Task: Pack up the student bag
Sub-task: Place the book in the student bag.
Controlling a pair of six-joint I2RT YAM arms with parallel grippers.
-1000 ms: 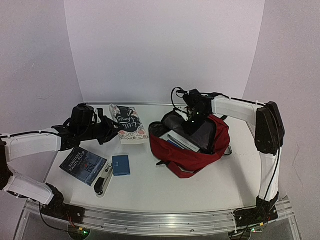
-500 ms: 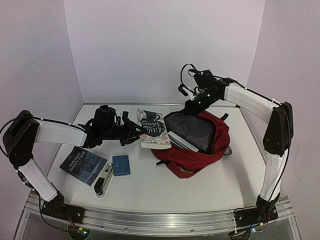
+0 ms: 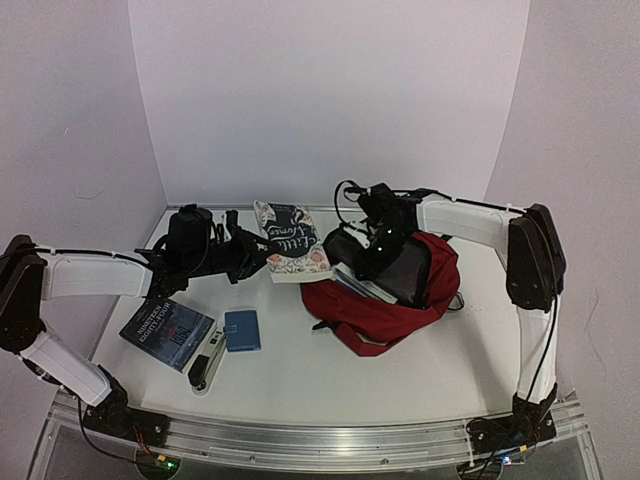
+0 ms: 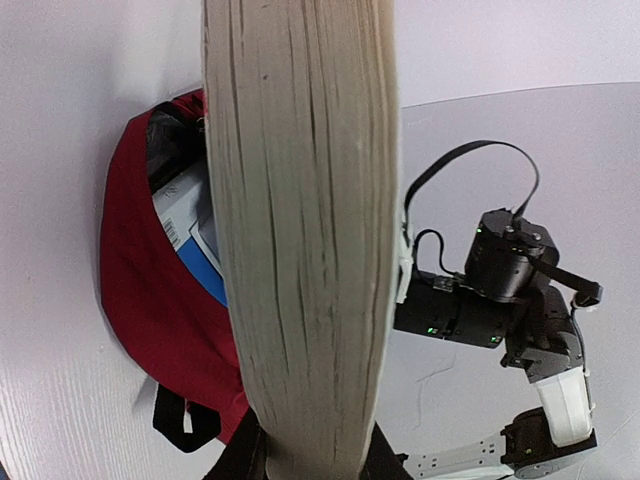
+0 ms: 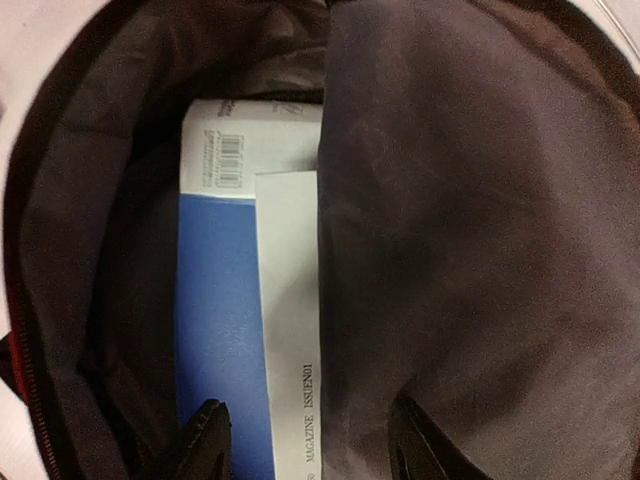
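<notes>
The student bag [image 3: 392, 305], dark red, lies open on the table right of centre, its grey lining [image 5: 470, 230] showing. A blue and white magazine [image 5: 230, 320] lies inside it. My right gripper [image 3: 378, 243] hangs in the bag's mouth; in the right wrist view this gripper [image 5: 312, 450] is open above the magazine and lining, holding nothing. My left gripper [image 3: 252, 253] is shut on a thick paperback with a floral cover [image 3: 290, 240], held tilted in the air left of the bag. Its page edge [image 4: 300, 250] fills the left wrist view, the bag [image 4: 140, 300] behind it.
On the table's left lie a dark book [image 3: 167, 332], a small blue case [image 3: 242, 330] and a white and black gadget [image 3: 207, 364]. The right arm's links [image 4: 500, 290] stand beyond the paperback in the left wrist view. White walls close the back and sides.
My right gripper rose above the bag's top edge, then came back down into the opening and opened. My left arm carried the paperback toward the bag, raising and tilting it.
</notes>
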